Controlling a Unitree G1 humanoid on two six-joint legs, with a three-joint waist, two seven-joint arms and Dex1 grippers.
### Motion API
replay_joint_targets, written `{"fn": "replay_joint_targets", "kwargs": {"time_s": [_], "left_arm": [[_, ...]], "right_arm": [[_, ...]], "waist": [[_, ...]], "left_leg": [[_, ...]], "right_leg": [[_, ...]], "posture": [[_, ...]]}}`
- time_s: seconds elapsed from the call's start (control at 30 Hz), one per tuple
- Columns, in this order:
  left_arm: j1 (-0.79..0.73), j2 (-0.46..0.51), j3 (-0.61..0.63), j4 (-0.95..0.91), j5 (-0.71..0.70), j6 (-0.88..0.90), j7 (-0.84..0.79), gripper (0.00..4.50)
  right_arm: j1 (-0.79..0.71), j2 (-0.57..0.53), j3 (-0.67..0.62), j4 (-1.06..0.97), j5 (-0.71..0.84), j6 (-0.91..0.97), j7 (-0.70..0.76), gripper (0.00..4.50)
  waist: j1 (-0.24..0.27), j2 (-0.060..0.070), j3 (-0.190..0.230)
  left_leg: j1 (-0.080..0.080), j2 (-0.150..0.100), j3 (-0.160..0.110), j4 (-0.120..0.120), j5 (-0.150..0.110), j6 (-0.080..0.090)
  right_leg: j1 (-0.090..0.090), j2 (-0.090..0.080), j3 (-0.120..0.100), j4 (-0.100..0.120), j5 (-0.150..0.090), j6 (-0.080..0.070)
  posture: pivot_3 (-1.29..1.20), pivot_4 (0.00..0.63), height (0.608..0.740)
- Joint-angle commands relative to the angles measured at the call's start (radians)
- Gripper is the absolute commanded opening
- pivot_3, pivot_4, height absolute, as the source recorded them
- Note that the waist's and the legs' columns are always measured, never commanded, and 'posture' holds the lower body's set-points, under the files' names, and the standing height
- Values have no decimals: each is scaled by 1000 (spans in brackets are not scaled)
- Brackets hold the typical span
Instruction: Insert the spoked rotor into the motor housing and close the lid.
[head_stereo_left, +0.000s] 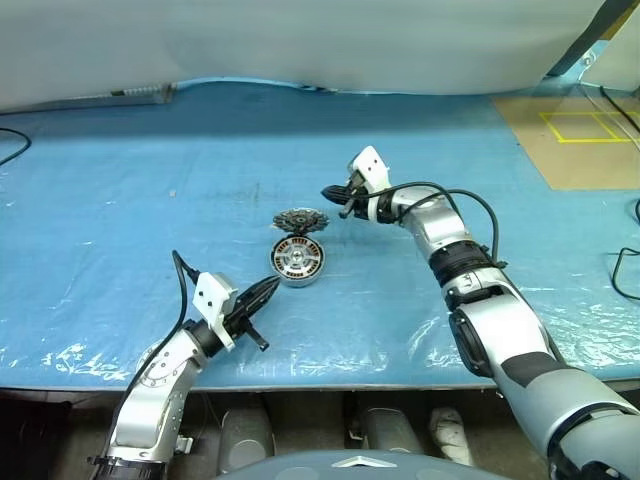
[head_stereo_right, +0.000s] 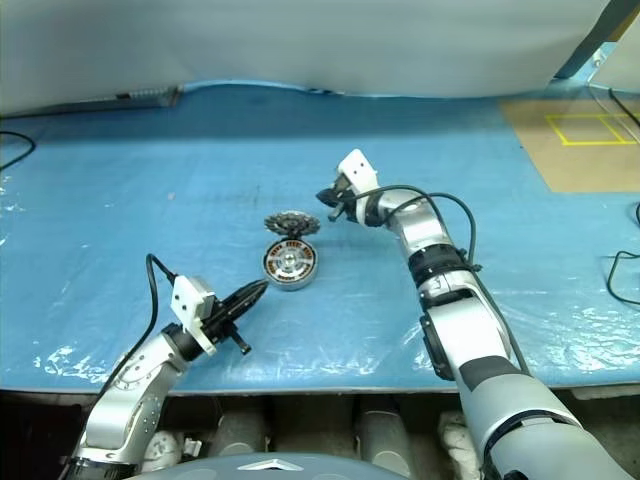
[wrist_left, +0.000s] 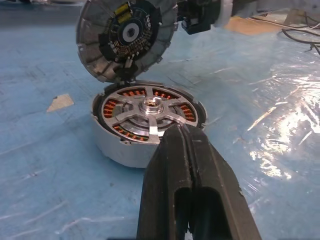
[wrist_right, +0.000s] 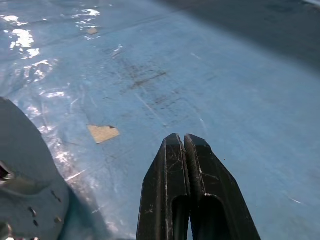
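Housing (wrist_left: 125, 145): round silver cup, set on the blue sheet (head_stereo_left: 120, 200) near the middle of the table. Copper windings are seen between the spokes.

Rotor (wrist_left: 150, 107): silver spokes and hub, seated inside the housing; insertion is judged done.

Lid (wrist_left: 125, 37): grey toothed disc, propped up on edge at the far rim of the housing, tilted, its inner face with a black ring turned toward the left wrist camera. The cup is not yet covered.

Left gripper (head_stereo_left: 262, 292): jaws pressed together, nothing held; it is pointed at the housing from the near side, just short of its rim.

Right gripper (head_stereo_left: 333, 191): jaws pressed together, nothing held; it is placed just beside the lid, on the far right of it.

Step in hand: closing the lid. For the next move, the disc is judged to need tipping down flat and centred onto the rim, the housing being steadied if it slides.
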Motion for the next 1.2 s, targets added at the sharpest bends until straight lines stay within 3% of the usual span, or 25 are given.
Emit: {"fn": "replay_joint_targets", "kwargs": {"time_s": [0.03, 0.23, 0.43, 0.77, 0.93, 1.13, 1.2], "left_arm": [[-5, 12, -12, -80, -21, 36, 23, 0], [8, 29, -18, -104, -7, 36, 46, 0], [18, 32, 3, -107, -4, 13, 75, 0], [8, 42, 0, -153, -32, 48, 104, 0], [-11, 43, -14, -157, -21, 51, 117, 0], [-42, 51, 10, -109, -45, 66, 110, 0], [-53, 56, 23, -71, -54, 44, 86, 0]], "right_arm": [[-62, 21, -30, 39, 23, -33, 76, 79], [-88, 63, -39, 74, 47, -14, 266, 79], [13, 78, -27, -85, 71, 105, 337, 79], [390, 138, -6, -496, 95, 312, 121, 79], [456, 154, -42, -705, 154, 388, 22, 79], [467, 79, -3, -909, 126, 492, -75, 79], [486, 49, 32, -970, 118, 525, -86, 628]], "waist": [[0, 0, 0], [2, 1, 0], [3, 1, 0], [1, 1, 0], [3, 1, 0], [3, 1, 0], [3, 1, 0]], "left_leg": [[0, 0, 0, 0, 0, 1], [0, 2, 0, 2, -2, 3], [0, 5, 0, 5, -2, 4], [2, 5, 0, 6, -2, 3], [7, 4, 0, 5, -2, 3], [5, 3, 0, 4, 0, -1], [6, 3, 0, 3, 0, -1]], "right_leg": [[0, 0, 0, 0, 0, 0], [0, 0, -2, 3, -1, -2], [0, 1, -4, 6, -2, -4], [1, 1, -4, 9, -2, -4], [4, 1, -3, 9, -3, -4], [3, 1, -2, 8, -3, -3], [3, 1, -2, 7, -3, -3]], "posture": [[0, 150, 740], [0, 150, 740], [0, 150, 740], [0, 150, 740], [0, 150, 740], [0, 150, 740], [0, 150, 740]]}}
